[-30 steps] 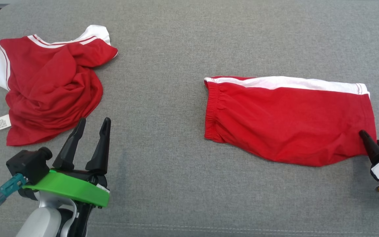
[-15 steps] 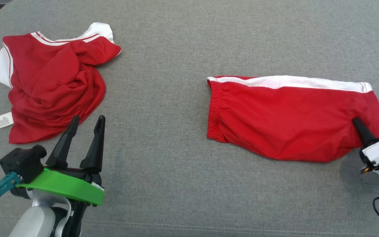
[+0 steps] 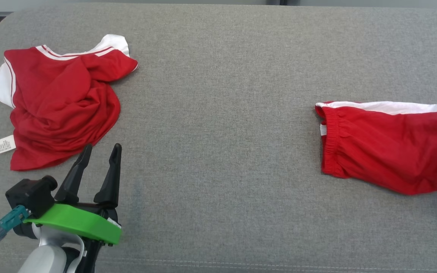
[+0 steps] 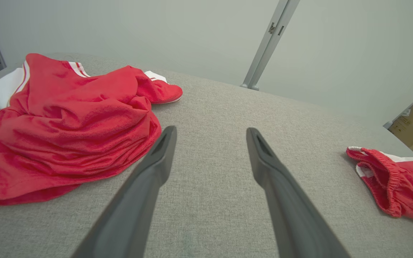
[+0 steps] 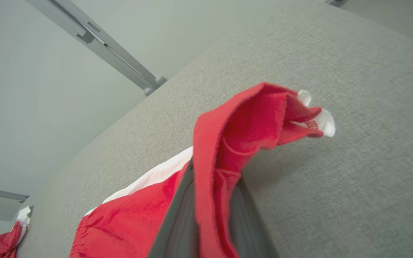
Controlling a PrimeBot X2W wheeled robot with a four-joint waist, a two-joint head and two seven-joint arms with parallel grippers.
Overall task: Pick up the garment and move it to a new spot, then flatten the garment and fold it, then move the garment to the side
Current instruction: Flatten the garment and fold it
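Folded red shorts (image 3: 389, 148) lie far to the right on the grey fabric-covered table (image 3: 218, 57), pinched by the right end effector (image 5: 215, 175).

The shorts look already flattened and folded, but their right end is lifted, so I judge the task is in another fold; setting down and release are left. The crumpled red shirt (image 3: 59, 110) at the far left is not folded. The left end effector (image 3: 102, 146) waits just beside its hem, wide open and empty. The head view cuts off the right part of the shorts, and cloth covers the right fingertips, so the depth of the grip is unclear.
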